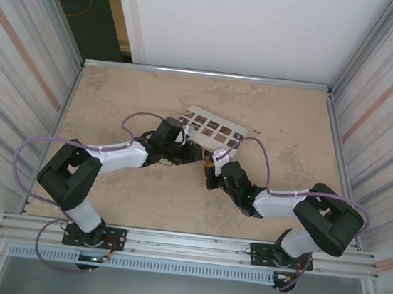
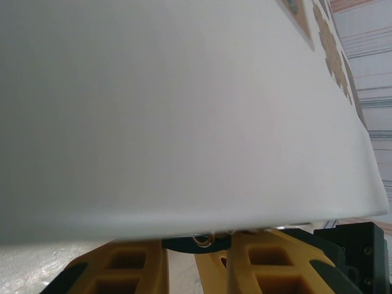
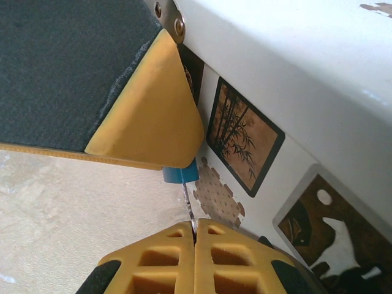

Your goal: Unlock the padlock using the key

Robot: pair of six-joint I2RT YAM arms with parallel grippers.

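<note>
**Tool state**
- Right tool (image 3: 195,237): the jaws are fully closed on the key (image 3: 188,207). Its thin metal blade projects straight ahead of the fingertips.
- Left tool (image 2: 199,250): the jaws are narrow and appear to be clamped on the padlock (image 3: 180,174). A small metal loop (image 2: 205,240), probably the shackle, shows between its 2 fingers.

**Location**
- The padlock is a small blue body just ahead of the right tool's fingertips. It is largely covered by 1 finger (image 3: 147,116) of the left tool.
- The key blade reaches the padlock's near end. Whether it is fully seated cannot be told.
- The white box (image 3: 294,73) stands immediately beyond both tools. The bench (image 3: 61,202) lies below them.

**Handling assessment**
- The padlock is judged light, rigid and smooth-sided, so it may swivel in the grip when torque arrives through the key. It is best held across the 2 flat faces of the body, leaving the keyway and shackle free.
- The key is judged stiff but thin, so it is liable to bend or slip under side load. It is best held on the head, flat between the pads and close to the blade.
</note>
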